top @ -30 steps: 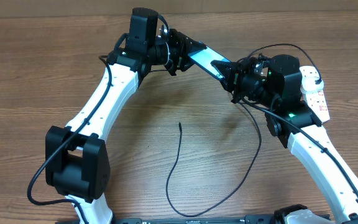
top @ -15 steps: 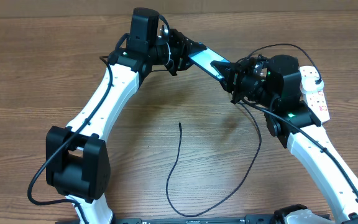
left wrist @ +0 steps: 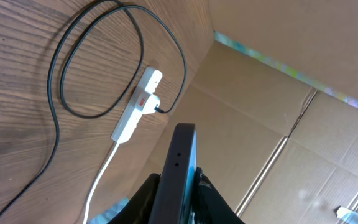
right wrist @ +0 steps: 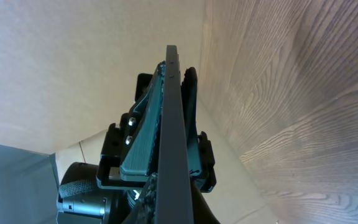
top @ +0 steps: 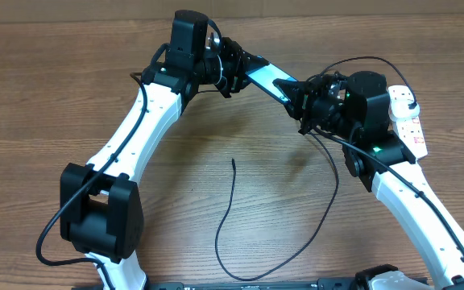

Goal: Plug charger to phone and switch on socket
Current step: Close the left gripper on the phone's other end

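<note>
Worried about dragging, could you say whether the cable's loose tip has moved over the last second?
No: the cable tip lies at the same spot, equally far from the power strip.

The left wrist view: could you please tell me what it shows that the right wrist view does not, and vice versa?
Only the left wrist view shows the white power strip with a white plug in it, its thick white cord and the thin black cable looped on the brown wooden table. Only the right wrist view shows the left gripper, its fingers closing on the slim dark-edged phone. Both show that phone edge-on above that table.
</note>
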